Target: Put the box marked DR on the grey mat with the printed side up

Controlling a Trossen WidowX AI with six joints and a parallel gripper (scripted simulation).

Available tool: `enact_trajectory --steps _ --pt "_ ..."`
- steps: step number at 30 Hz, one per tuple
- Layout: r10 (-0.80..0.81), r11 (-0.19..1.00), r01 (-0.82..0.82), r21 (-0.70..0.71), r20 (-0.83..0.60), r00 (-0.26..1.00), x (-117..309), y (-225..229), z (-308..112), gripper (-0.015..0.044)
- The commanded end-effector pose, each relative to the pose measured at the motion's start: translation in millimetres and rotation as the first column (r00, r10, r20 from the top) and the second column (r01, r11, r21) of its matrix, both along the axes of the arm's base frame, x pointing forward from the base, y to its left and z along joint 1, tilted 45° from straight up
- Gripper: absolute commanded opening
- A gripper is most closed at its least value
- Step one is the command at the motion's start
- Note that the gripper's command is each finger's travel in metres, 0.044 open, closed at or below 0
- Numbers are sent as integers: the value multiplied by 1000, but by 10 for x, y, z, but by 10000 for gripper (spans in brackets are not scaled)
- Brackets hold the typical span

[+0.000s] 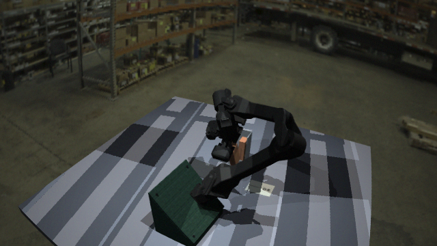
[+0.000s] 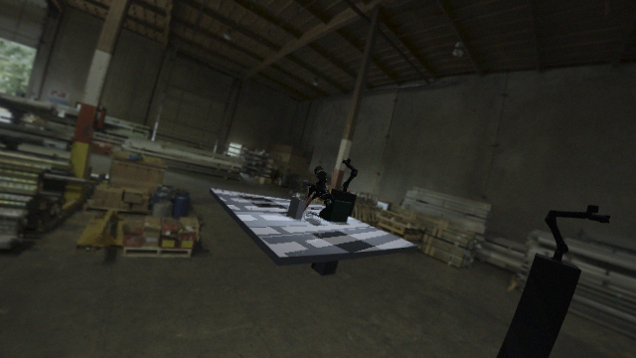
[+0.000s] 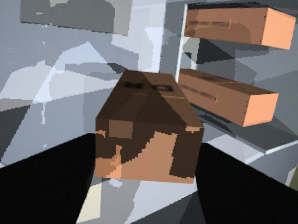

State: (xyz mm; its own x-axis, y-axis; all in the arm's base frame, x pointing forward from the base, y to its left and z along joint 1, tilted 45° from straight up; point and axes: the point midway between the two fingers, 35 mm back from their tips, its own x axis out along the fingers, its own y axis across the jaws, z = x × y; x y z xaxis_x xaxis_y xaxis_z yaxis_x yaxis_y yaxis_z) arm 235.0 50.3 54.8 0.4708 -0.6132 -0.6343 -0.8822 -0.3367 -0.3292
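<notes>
End effector (image 3: 147,148): clamped on box (image 3: 149,145) | two boxes (image 3: 227,25) alongside

Three QSFP-100G boxes showed in the wrist view: one box (image 3: 148,155) at the centre, an upper box (image 3: 227,26) and a lower box (image 3: 227,100) at the right. The top view held one bin (image 1: 249,140) (image 2: 296,208) at centre, one green wedge (image 1: 181,195) (image 2: 340,211) lower, one printed card (image 1: 268,189) right of it, and one truck wheel (image 1: 323,39) upper right.

"DR" on pale card (image 1: 268,189) (image 3: 89,206), blurred letters on brown box (image 3: 146,105)
</notes>
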Motion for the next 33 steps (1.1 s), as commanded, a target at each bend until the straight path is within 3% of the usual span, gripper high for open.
enact_trajectory --steps 1,13,33 --pt "2 1000 -2 -5 3 1000 3 -46 50 158" --pt "2 1000 -2 -7 3 1000 -7 -162 150 158" --pt "2 1000 -2 -7 3 1000 -5 -382 -75 158"
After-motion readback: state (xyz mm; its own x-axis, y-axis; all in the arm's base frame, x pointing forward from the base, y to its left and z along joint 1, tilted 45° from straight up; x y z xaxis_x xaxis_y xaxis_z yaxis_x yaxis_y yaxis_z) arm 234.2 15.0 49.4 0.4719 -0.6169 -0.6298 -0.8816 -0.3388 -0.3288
